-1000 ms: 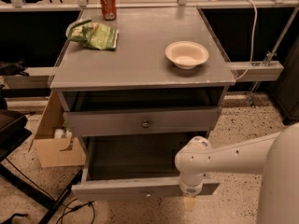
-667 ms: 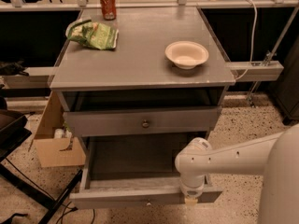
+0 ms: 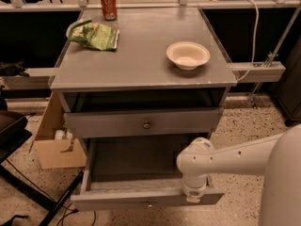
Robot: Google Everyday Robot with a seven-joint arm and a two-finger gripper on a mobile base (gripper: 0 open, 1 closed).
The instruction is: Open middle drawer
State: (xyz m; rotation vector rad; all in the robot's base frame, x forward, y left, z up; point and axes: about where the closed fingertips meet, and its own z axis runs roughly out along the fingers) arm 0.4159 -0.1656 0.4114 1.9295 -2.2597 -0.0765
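Farther out, middle drawer [image 3: 122, 200] meets tool [image 3: 193, 197] at its front edge.

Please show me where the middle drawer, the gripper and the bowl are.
middle drawer [image 3: 117, 200], camera view, front panel.
gripper [image 3: 192, 199], camera view, tip at the drawer's front edge.
bowl [image 3: 187, 56], camera view, inside.

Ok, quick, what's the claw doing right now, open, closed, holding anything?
Claw: cannot be told. It hangs at the front edge of the pulled-out middle drawer, right of the knob.
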